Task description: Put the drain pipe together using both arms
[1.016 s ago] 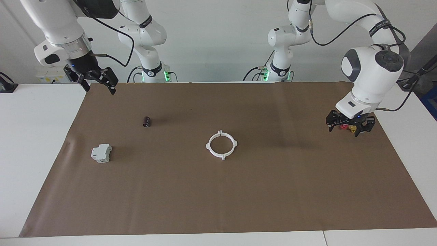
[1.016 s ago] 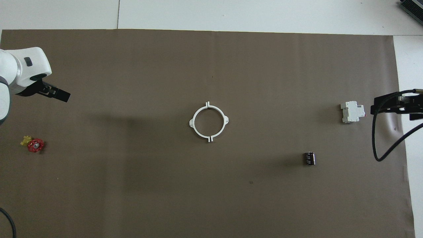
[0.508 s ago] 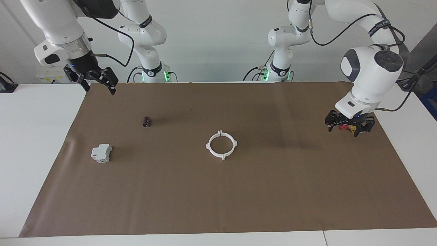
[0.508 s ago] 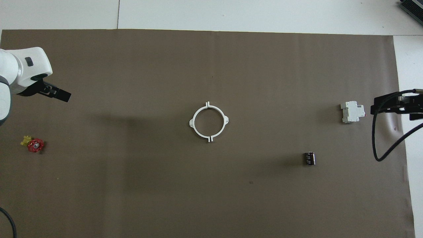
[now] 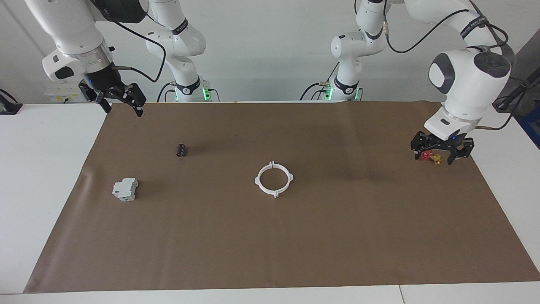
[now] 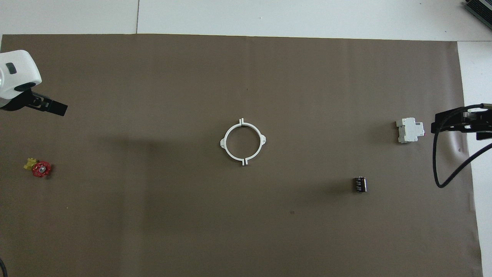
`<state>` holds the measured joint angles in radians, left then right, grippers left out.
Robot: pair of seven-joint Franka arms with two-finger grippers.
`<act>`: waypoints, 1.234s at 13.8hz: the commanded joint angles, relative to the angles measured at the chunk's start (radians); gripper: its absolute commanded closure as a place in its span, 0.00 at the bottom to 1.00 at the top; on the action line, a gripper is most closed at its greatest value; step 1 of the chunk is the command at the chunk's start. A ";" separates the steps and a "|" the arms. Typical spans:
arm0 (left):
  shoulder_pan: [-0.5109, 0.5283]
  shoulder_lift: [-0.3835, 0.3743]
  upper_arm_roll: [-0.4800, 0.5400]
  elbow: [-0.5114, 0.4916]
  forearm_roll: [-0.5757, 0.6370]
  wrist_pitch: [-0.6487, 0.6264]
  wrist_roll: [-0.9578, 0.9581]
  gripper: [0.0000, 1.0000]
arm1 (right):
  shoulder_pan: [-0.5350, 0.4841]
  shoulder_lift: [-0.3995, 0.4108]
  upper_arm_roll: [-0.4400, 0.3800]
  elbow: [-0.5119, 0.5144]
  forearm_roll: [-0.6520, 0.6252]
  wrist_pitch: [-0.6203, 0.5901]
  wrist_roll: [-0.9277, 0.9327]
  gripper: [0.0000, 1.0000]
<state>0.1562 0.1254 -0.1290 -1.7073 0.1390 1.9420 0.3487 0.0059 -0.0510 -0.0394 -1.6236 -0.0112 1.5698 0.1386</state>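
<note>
I find the drain pipe (image 5: 274, 179) lying as a joined ring mid-bench, well apart from both unclenched, empty grippers, left gripper (image 5: 441, 151) raised above the red valve (image 6: 41, 168), right gripper (image 5: 119, 100) waiting, evidently clear after assembly.

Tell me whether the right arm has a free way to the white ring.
Probably yes. The right gripper hangs over the mat's corner; only the white circuit breaker lies in its way to the ring, and it sits low.
</note>
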 commanded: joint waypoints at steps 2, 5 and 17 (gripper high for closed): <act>0.022 -0.035 0.000 0.105 -0.025 -0.135 -0.085 0.00 | -0.006 -0.004 0.003 -0.004 0.017 -0.005 -0.017 0.00; 0.028 -0.038 0.000 0.205 -0.105 -0.270 -0.176 0.00 | -0.006 -0.004 0.003 -0.004 0.017 -0.005 -0.017 0.00; -0.161 -0.081 0.127 0.202 -0.104 -0.304 -0.358 0.00 | -0.006 -0.004 0.003 -0.004 0.017 -0.005 -0.017 0.00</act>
<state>0.0235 0.0526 -0.0264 -1.5046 0.0492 1.6618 0.0042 0.0059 -0.0510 -0.0393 -1.6236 -0.0112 1.5698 0.1386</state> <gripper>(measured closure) 0.000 0.000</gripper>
